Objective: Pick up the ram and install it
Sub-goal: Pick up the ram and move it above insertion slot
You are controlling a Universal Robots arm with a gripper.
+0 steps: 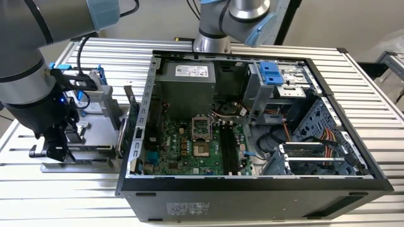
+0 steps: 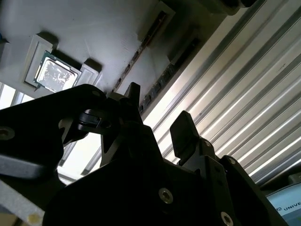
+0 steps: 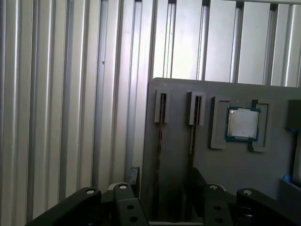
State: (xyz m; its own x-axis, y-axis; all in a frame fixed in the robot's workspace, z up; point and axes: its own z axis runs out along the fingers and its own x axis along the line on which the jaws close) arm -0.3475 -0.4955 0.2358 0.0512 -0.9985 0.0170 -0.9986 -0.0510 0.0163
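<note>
Your arm [image 1: 38, 52] enters from the top corner on the exterior view's left: thick grey links and pale blue joint caps. Its base [image 1: 211, 42] stands at the far middle of that view, with one blue-capped joint right above it. The wrist [image 1: 35, 111] points straight down. The gripper [image 1: 50, 146] hangs under the wrist, low on the exterior view's left. In both wrist views you see its two black fingers [image 2: 182, 134] [image 3: 133, 180] standing apart with a clear gap between them. Nothing is clamped, and the inner faces are bare.
</note>
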